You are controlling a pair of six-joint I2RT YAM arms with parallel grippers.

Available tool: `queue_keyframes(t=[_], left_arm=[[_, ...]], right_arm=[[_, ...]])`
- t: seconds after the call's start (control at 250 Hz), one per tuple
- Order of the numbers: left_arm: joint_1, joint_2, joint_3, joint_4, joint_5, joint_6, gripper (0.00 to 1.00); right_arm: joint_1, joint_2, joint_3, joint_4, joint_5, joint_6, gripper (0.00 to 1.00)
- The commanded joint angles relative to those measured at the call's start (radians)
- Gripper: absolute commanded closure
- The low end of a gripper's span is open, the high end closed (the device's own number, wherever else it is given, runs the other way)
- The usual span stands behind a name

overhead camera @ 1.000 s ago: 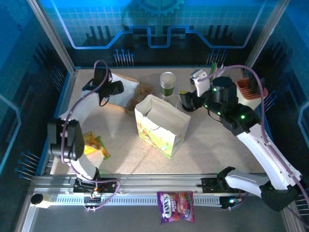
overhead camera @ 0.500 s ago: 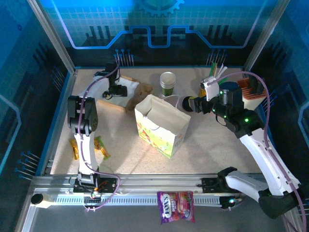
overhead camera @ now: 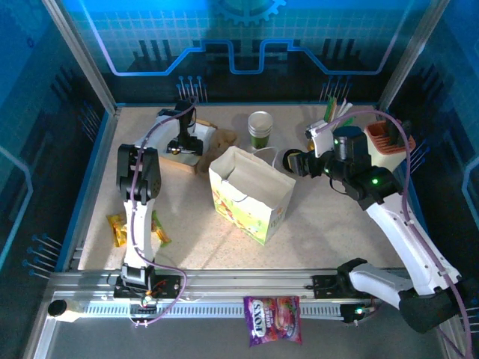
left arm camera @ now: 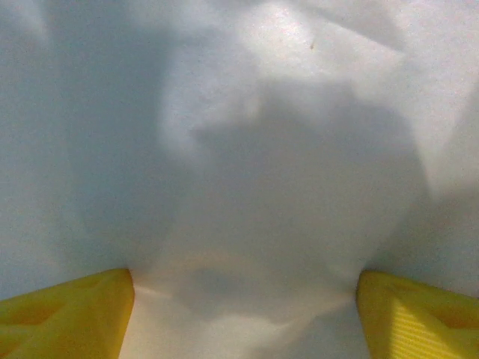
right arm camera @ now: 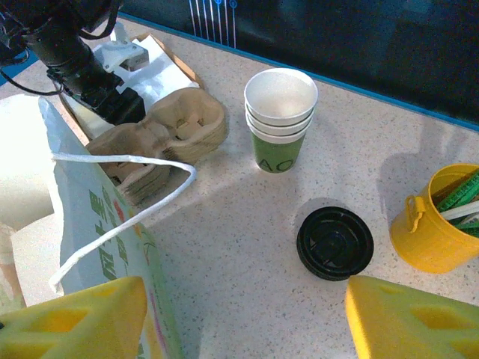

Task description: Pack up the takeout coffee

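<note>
Speckled beige tabletop (overhead camera: 329,217) within blue circuit-patterned walls (overhead camera: 299,30); aluminium posts (overhead camera: 78,52) and near rail (overhead camera: 224,278); cool blue light

The left arm (overhead camera: 135,228) and right arm (overhead camera: 408,232) wear white shells over black joints; purple cables (overhead camera: 407,170) loop alongside, green lights (overhead camera: 372,179) dot the right one, and the fingertips (right arm camera: 75,314) are yellow.

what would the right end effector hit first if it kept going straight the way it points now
Probably the black lid lying flat on the table just ahead of the open right end effector. The stacked cups stand farther on. Depth is unclear, so bare table could come first.
</note>
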Motion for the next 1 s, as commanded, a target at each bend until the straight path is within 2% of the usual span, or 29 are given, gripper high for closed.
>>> queue_keyframes(t=[0.0, 0.196, 0.547, 0.995], left_arm=[[0.008, 0.027, 0.029, -0.054, 0.019, 0.009, 0.28], [0.02, 0.035, 0.042, -0.071, 0.034, 0.012, 0.44], [0.027, 0.022, 0.073, -0.077, 0.056, 0.005, 0.5], [0.039, 0.023, 0.092, -0.093, 0.07, 0.007, 0.64]], right_arm=[[-0.011, -0.008, -0.012, 0.002, -0.016, 0.015, 0.29], [-0.012, -0.014, -0.015, -0.006, -0.015, 0.016, 0.29], [-0.012, -0.015, -0.02, -0.014, -0.03, 0.023, 0.28], [-0.011, -0.012, -0.031, -0.014, -0.036, 0.026, 0.28]])
